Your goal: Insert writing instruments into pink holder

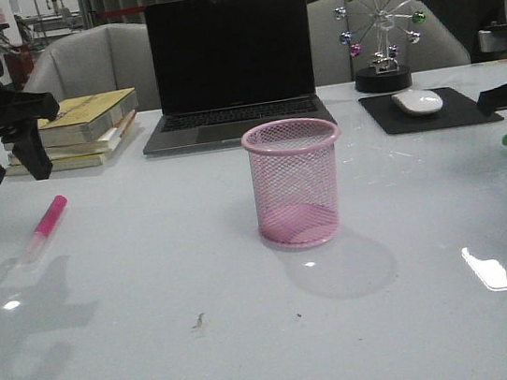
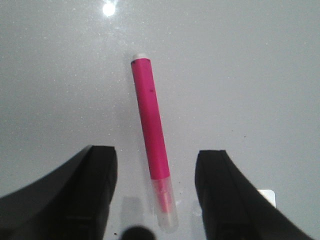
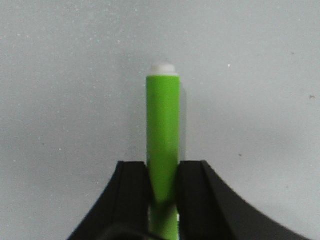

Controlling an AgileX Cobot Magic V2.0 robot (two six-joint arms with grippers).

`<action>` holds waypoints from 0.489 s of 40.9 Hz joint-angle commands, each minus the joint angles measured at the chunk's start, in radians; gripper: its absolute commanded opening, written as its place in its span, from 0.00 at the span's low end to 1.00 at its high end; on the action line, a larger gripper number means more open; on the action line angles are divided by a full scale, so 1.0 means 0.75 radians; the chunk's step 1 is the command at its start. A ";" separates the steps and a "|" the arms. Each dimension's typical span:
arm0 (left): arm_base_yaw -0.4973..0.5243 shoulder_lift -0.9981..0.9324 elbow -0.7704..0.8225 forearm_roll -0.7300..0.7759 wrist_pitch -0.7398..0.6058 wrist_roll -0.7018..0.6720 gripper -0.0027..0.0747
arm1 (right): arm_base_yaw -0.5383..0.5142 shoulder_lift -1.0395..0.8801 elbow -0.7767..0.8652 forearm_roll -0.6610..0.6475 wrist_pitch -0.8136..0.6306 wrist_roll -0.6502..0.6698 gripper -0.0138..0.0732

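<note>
Standing empty pink holder [image 1: 297,182], pink marker [image 1: 44,227] outside

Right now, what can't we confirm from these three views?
- Green marker: right wrist view, its lower end is hidden between the right gripper fingers and cut by the frame edge; whether it has left the table is unclear.
- Right gripper, front view: cropped at the frame edge.
- Pink holder: appears only in the front view.
</note>
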 commanded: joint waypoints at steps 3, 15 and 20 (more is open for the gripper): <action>0.001 -0.074 -0.043 -0.008 -0.045 -0.011 0.58 | -0.003 -0.096 -0.034 0.048 -0.035 -0.014 0.23; 0.001 -0.074 -0.043 -0.006 -0.047 -0.011 0.58 | 0.000 -0.180 -0.056 0.133 -0.102 -0.014 0.23; 0.001 -0.074 -0.043 -0.006 -0.049 -0.011 0.58 | 0.004 -0.218 -0.082 0.166 -0.122 -0.015 0.23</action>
